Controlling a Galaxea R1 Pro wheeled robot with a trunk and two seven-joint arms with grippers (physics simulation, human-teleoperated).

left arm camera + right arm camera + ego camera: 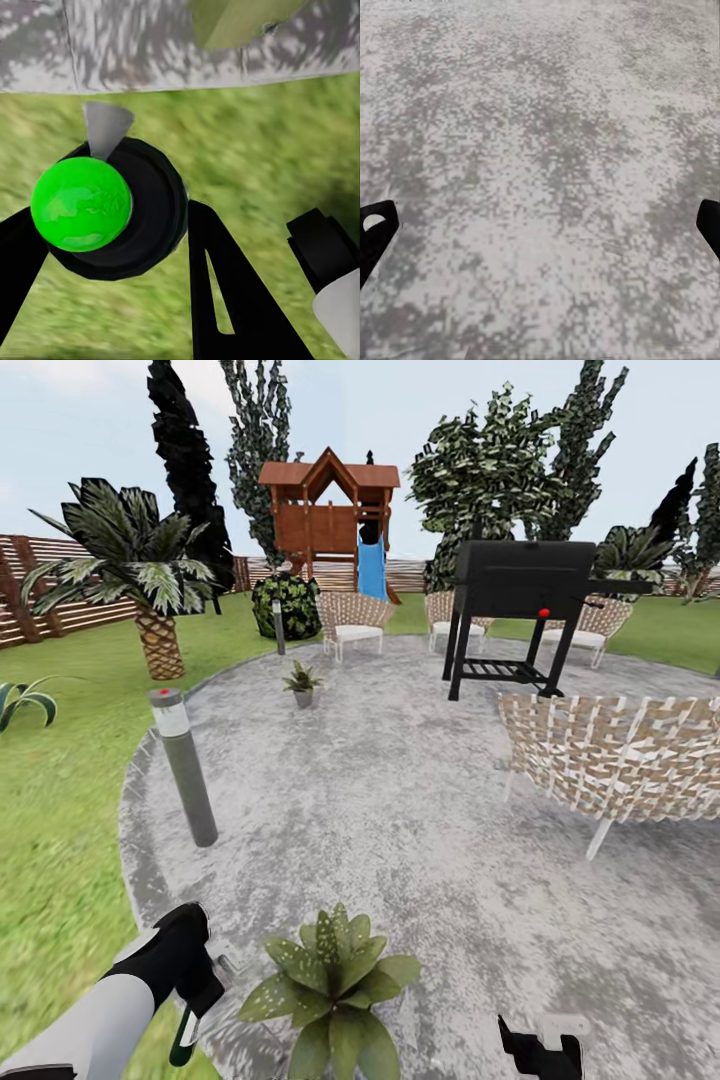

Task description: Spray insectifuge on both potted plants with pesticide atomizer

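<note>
Left arm reaches in from 7 o'clock in the head view, left claw [190, 1015] pointing down, clamped on the pesticide atomizer [112, 206] over grass at the patio [400, 810] rim. Near potted plant [335, 980] sits just beside it, at 6 o'clock. Right claw [540, 1052] low at 5 o'clock, fingers apart over paving. Second potted plant [302, 685] far off at 11 o'clock, beyond the lamp post [185, 765]. Grill [520, 610] and woven chair [615, 755] at 1–3 o'clock.
</note>
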